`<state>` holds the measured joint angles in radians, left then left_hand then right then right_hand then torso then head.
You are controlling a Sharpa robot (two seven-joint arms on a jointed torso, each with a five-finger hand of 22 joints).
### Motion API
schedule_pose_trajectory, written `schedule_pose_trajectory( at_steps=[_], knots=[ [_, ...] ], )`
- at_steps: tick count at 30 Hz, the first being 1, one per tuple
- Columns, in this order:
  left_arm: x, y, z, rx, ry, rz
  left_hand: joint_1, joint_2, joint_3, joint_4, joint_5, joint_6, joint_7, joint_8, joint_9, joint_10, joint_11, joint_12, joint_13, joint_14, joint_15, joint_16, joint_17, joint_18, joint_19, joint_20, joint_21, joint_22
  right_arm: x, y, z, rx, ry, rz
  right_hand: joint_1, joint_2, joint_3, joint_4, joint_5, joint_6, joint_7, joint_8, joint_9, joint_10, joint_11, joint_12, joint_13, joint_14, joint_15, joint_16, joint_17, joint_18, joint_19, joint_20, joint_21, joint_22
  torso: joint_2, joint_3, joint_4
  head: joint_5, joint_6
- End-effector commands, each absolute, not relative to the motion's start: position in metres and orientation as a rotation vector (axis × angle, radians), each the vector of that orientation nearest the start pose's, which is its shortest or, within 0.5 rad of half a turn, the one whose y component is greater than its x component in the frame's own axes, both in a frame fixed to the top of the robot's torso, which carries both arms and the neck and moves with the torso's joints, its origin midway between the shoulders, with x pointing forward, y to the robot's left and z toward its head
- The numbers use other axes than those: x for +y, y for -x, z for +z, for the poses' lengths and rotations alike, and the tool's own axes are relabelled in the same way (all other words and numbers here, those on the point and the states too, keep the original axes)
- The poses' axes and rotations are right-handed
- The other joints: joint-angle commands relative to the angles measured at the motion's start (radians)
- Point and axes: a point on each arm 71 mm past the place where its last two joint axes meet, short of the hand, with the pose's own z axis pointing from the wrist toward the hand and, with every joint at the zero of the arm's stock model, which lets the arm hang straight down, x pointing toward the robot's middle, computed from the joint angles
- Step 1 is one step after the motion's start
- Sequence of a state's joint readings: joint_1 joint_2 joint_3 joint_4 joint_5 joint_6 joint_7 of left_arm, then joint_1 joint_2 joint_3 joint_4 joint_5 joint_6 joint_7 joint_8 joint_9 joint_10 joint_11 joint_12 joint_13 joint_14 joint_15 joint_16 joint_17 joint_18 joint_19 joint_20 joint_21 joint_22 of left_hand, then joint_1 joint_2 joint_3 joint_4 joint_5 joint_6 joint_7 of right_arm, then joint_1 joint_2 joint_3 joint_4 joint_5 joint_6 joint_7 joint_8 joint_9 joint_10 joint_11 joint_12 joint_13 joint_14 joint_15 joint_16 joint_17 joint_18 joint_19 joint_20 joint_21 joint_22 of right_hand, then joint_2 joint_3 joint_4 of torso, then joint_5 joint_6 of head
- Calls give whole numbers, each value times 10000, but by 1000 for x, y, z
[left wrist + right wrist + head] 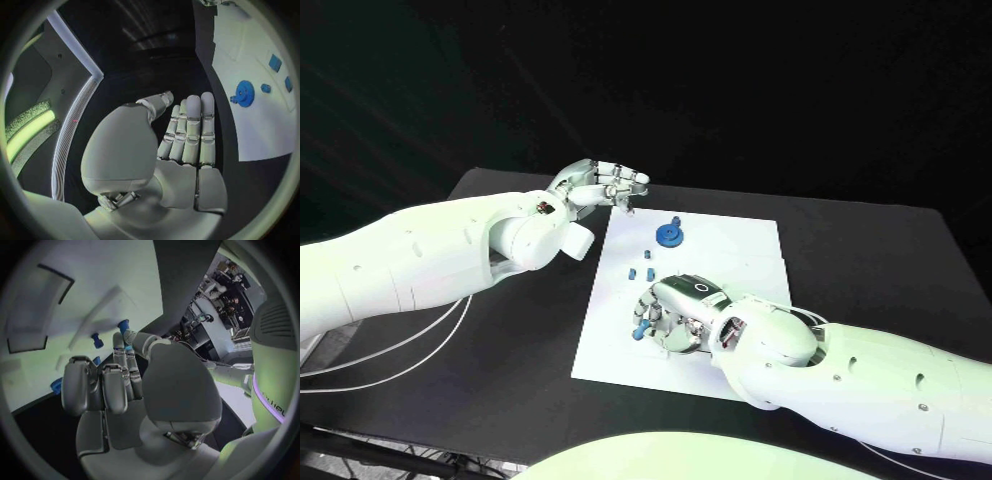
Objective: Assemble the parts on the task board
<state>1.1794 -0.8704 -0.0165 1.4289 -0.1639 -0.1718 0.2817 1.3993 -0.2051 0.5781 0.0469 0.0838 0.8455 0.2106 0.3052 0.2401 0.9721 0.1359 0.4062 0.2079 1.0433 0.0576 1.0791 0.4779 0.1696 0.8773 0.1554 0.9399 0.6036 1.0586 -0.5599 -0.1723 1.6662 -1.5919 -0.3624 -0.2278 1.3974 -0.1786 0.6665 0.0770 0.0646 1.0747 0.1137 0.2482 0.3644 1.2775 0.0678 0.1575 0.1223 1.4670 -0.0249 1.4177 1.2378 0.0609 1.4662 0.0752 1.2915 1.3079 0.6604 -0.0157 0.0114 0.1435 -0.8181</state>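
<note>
Right hand (678, 312) is raised over task board (747, 240), fingers curled around small blue part (640, 329) at its 9 o'clock fingertips; grip uncertain. Blue gear (671, 235) at 12 o'clock. Left hand (596, 186) empty, fingers extended, off the board's far-left corner.

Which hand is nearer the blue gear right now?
Left. The left hand hovers just beyond the task board's far corner, close to the blue gear; the right hand works farther down the board.

A black table (877, 260) carries the white task board (733, 250), lying flat at its middle.
</note>
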Motion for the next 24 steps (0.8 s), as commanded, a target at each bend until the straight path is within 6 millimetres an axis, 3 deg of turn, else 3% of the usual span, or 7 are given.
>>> schedule_pose_trajectory(
  at_steps=[1, 9, 17, 24],
  knots=[
    [241, -501, -190, 15766, 10072, -14824, 33, 91, -58, 10, 12, -56, -17, 56, -10, -64, 1, 62, 11, -29, 18, -67, -10, 152, 66, -11, -34, -11, -29, -370, -264, 17962, 4428, 9156, -13, 81, 44, -16, 70, 29, 24, 167, 968, 295, -245, -24, 16, 405, -74, 1, -9, -92, 266, -57, -38, 1925, -2, -7, 0, 9, -27],
    [242, -500, -189, 15757, 10079, -14804, 33, 91, -58, 10, 12, -56, -17, 56, -10, -64, 1, 62, 11, -29, 18, -67, -10, 152, 66, -11, -34, -11, -27, -369, -265, 17898, 4319, 8891, -194, -7, 23, -150, 72, -99, 74, 158, 1018, 181, -196, -148, 44, 384, -38, -44, -91, -71, 226, -34, -178, 1894, 4, -7, -5, 2, -65],
    [242, -500, -189, 15754, 10088, -14786, 34, 109, -60, 21, 15, -66, -16, 64, -15, -89, 2, 93, 12, -31, 18, -70, -17, 151, 75, -11, -51, -24, -24, -366, -264, 17903, 4368, 9161, -1084, -761, -589, -91, 725, -746, 263, -327, 814, -216, 5, -413, 154, 363, 135, -69, -158, -37, 162, 111, -430, 1833, -8, -4, 3, -1, -72],
    [242, -500, -189, 15762, 10089, -14788, 34, 109, -60, 21, 15, -66, -16, 64, -15, -89, 2, 93, 12, -31, 18, -70, -17, 151, 75, -11, -51, -24, -26, -367, -263, 17746, 4162, 9227, -1237, -983, -887, -33, 780, -1241, 225, -712, 647, -424, -3, -493, 206, 360, 136, -55, -146, -18, 152, 141, -517, 1811, -15, 6, -3, -3, -48]
  ],
)
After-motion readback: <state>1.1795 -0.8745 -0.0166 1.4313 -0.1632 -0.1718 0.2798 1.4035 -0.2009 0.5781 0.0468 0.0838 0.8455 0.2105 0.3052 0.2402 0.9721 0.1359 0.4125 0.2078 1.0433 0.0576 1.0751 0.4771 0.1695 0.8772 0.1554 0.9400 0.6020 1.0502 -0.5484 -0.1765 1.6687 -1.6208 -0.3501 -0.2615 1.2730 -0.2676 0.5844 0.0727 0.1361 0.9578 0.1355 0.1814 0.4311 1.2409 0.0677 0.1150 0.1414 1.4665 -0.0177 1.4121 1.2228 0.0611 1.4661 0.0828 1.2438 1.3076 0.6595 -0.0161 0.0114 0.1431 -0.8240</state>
